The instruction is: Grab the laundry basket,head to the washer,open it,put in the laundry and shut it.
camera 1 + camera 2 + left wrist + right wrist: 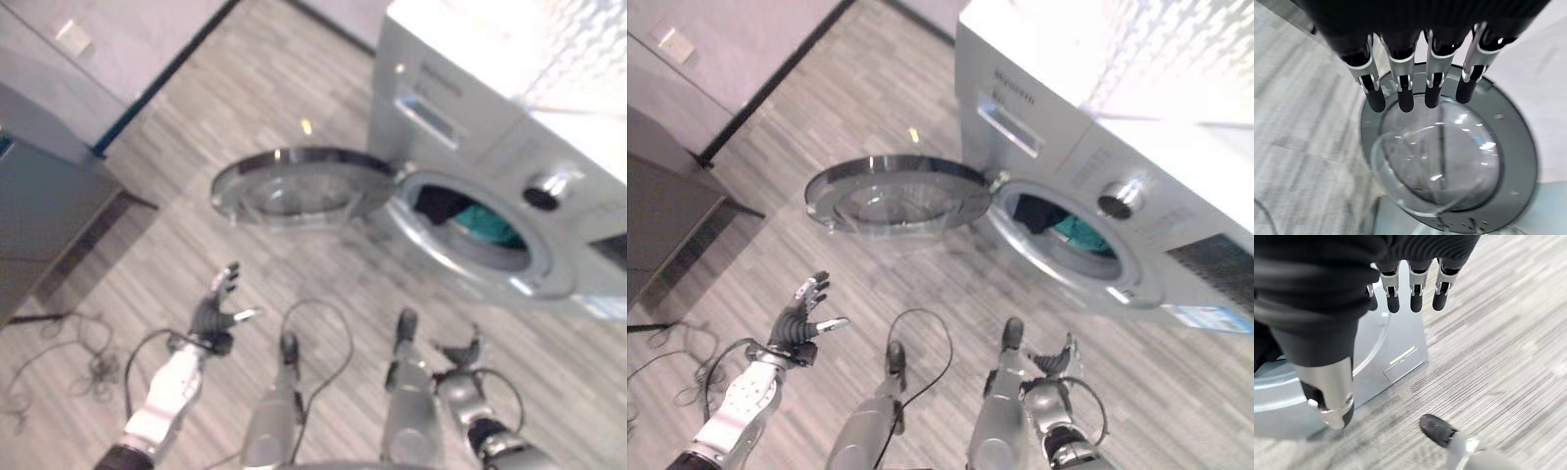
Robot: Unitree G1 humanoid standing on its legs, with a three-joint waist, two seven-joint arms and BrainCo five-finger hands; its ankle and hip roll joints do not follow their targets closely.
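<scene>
The silver-grey washer [490,108] stands at the right with its round glass door [299,186] swung wide open to the left. Dark and teal laundry [470,217] lies inside the drum opening [1073,240]. My left hand [217,308] is raised in front of the door with straight fingers [1400,90], some way short of it and holding nothing. The door's glass bowl [1440,166] shows past those fingers. My right hand [460,354] hangs low in front of the washer's base [1396,352], fingers relaxed and empty.
A grey cabinet [39,215] stands at the left against the wall. Wood-look floor [255,88] stretches between cabinet and washer.
</scene>
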